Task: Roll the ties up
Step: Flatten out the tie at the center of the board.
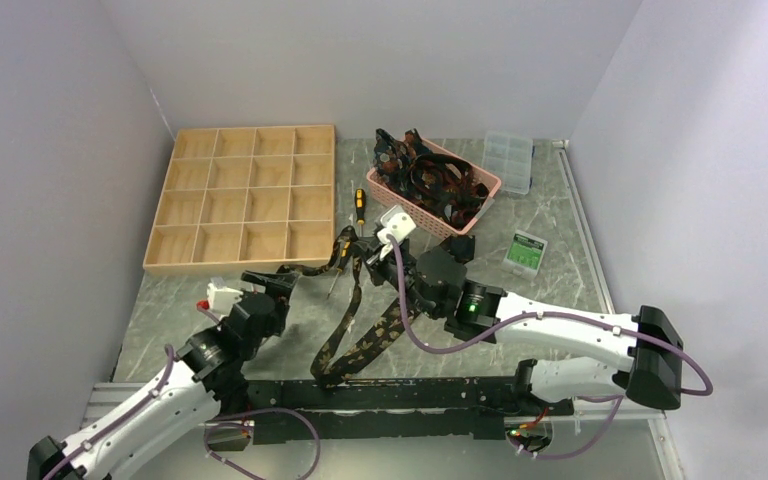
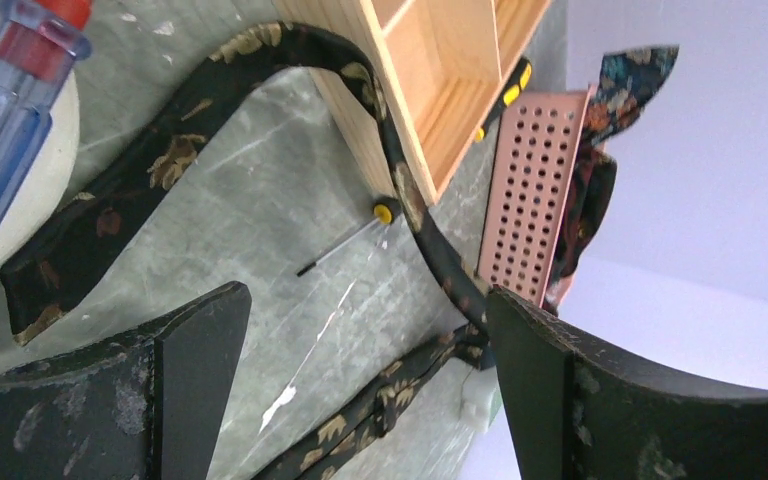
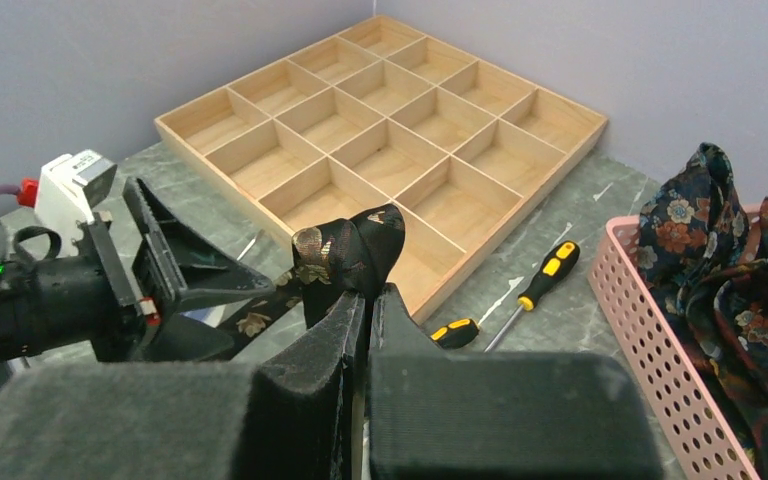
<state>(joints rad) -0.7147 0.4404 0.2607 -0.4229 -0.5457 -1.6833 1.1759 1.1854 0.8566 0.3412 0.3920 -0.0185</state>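
One black tie (image 1: pixel 355 335) with tan-gold leaf marks lies across the marble table in a doubled strip. My right gripper (image 3: pixel 368 295) is shut on a fold of this tie (image 3: pixel 350 245), which bunches above the fingertips; from above, that gripper (image 1: pixel 368 262) sits mid-table. My left gripper (image 1: pixel 278 280) stands open just left of it, over the tie's other end. In the left wrist view the jaws (image 2: pixel 365 340) are wide apart with table and tie (image 2: pixel 160 170) behind them. More ties (image 1: pixel 438 178) are heaped in the pink basket (image 1: pixel 490 188).
A wooden compartment tray (image 1: pixel 245 200) fills the back left. Two yellow-and-black screwdrivers (image 1: pixel 359 205) (image 1: pixel 340 255) lie between tray and basket. A clear plastic box (image 1: pixel 508 160) and a small green-labelled packet (image 1: pixel 526 250) sit at the right. Walls close in on three sides.
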